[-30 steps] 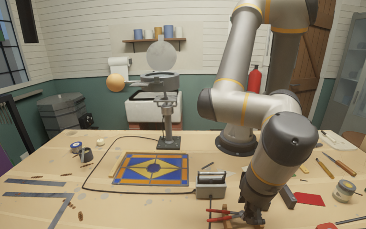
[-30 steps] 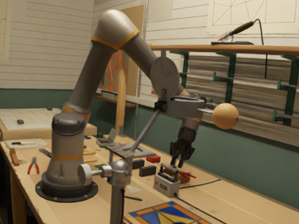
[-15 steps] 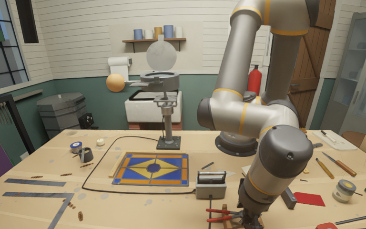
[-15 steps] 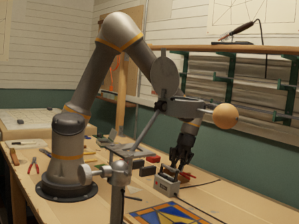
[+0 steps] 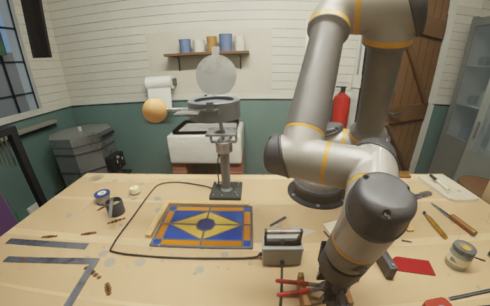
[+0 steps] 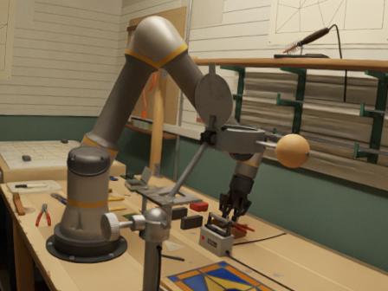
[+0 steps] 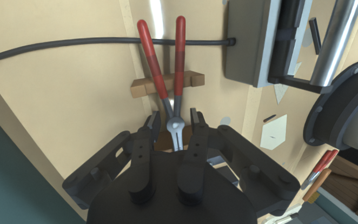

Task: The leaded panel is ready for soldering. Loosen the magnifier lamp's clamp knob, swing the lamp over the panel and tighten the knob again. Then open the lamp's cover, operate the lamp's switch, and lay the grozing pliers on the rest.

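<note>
The red-handled grozing pliers [image 7: 169, 81] lie across the small wooden rest [image 7: 167, 83] near the bench's front edge, their handles passing over a black cable [image 7: 81, 42]. Their steel jaws [image 7: 175, 132] point in between the fingers of my gripper [image 7: 174, 119]. The magnifier lamp [image 5: 214, 107] stands on its post behind the stained-glass panel [image 5: 205, 226], its head over the panel's far side and its round cover [image 5: 216, 74] raised upright. The clamp knob [image 6: 111, 226] sits on the post's joint. The grey switch box [image 5: 282, 248] sits right of the panel. My gripper is open and holds nothing.
My own arm [image 5: 336, 151] fills the right half of the bench. Hand tools [image 5: 453, 219], a small jar [image 5: 460, 254] and a red card [image 5: 413, 266] lie to its right. Metal strips [image 5: 47, 244] lie at the left front, and a tape roll and cup [image 5: 115, 206] stand left of the panel.
</note>
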Controlling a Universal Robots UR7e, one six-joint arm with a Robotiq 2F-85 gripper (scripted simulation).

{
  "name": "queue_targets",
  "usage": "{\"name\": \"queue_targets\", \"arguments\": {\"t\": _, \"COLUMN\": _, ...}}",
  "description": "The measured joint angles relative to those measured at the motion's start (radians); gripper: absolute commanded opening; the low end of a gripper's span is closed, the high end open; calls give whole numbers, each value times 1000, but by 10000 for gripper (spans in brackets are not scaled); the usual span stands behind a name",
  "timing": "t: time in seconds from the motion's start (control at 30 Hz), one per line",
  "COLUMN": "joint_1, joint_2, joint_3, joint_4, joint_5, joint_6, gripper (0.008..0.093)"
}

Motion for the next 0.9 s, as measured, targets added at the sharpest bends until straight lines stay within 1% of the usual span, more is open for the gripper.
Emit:
{"name": "queue_targets", "arguments": {"t": 0.23, "joint_1": 0, "joint_2": 0, "joint_3": 0, "joint_4": 0, "joint_5": 0, "joint_6": 0, "gripper": 480}}
{"name": "queue_targets", "arguments": {"t": 0.27, "joint_1": 0, "joint_2": 0, "joint_3": 0, "joint_4": 0, "joint_5": 0, "joint_6": 0, "gripper": 470}}
{"name": "queue_targets", "arguments": {"t": 0.9, "joint_1": 0, "joint_2": 0, "joint_3": 0, "joint_4": 0, "joint_5": 0, "joint_6": 0, "gripper": 90}}
